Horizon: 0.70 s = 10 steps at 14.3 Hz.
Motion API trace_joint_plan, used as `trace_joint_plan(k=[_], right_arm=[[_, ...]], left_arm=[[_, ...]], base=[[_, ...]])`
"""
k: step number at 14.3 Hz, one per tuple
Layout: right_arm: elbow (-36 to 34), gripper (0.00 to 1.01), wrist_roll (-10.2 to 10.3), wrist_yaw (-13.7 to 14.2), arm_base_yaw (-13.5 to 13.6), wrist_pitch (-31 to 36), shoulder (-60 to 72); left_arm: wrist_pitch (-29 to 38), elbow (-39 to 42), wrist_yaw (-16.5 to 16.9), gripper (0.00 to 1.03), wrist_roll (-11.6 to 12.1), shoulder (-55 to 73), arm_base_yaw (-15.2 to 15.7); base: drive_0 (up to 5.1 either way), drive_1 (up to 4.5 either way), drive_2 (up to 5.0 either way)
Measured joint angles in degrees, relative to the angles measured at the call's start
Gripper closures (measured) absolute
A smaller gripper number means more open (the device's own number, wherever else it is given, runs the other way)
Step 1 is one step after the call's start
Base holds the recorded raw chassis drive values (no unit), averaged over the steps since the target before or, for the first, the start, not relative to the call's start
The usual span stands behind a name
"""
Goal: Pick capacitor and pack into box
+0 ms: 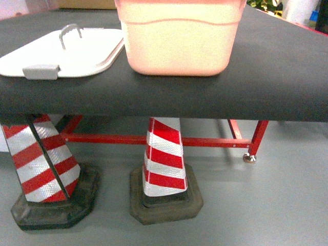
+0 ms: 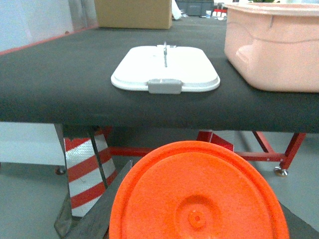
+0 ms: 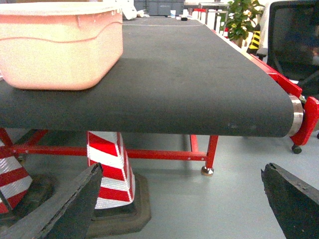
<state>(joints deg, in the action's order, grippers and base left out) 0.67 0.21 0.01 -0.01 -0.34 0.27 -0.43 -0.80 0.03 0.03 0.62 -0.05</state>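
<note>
The salmon-pink box point(image 1: 179, 38) stands open on the black table, also in the left wrist view point(image 2: 274, 47) and the right wrist view point(image 3: 60, 45). Its white lid point(image 1: 61, 54) with a grey handle and clip lies flat to its left point(image 2: 167, 69). An orange, round, disc-faced capacitor point(image 2: 199, 194) fills the bottom of the left wrist view, held below table height in front of the table edge, with my left gripper point(image 2: 199, 209) shut on it. My right gripper point(image 3: 182, 172) is open and empty, low over the floor. Neither gripper shows in the head view.
The black table point(image 1: 256, 77) has a red frame point(image 1: 205, 141) beneath. Two red-and-white cones point(image 1: 164, 159) point(image 1: 43, 164) stand under it. A cardboard carton point(image 2: 132, 14) sits at the table's far end. An office chair point(image 3: 294, 40) and a plant point(image 3: 241, 17) are at the right.
</note>
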Motion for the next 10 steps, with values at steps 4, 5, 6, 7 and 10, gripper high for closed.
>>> trace_joint_plan(k=[4, 5, 6, 7, 10], right_arm=[[0.0, 0.03, -0.1, 0.0, 0.0, 0.0, 0.0], [0.0, 0.03, 0.0, 0.0, 0.0, 0.0, 0.0], [0.0, 0.03, -0.1, 0.0, 0.0, 0.0, 0.0], [0.0, 0.03, -0.1, 0.0, 0.0, 0.2, 0.0], [0.0, 0.03, -0.1, 0.0, 0.0, 0.2, 0.0]], left_arm=[[0.0, 0.0, 0.0, 0.6, 0.0, 0.0, 0.0], [0.0, 0.0, 0.0, 0.6, 0.0, 0.0, 0.0], [0.0, 0.0, 0.0, 0.6, 0.0, 0.0, 0.0], [0.3, 0.0, 0.0, 0.6, 0.0, 0.0, 0.0], [0.1, 0.0, -0.1, 0.6, 0.0, 0.0, 0.0]], base=[[0.0, 0.0, 0.0], [0.0, 0.0, 0.0], [0.0, 0.0, 0.0], [0.0, 0.0, 0.0], [0.0, 0.0, 0.0]])
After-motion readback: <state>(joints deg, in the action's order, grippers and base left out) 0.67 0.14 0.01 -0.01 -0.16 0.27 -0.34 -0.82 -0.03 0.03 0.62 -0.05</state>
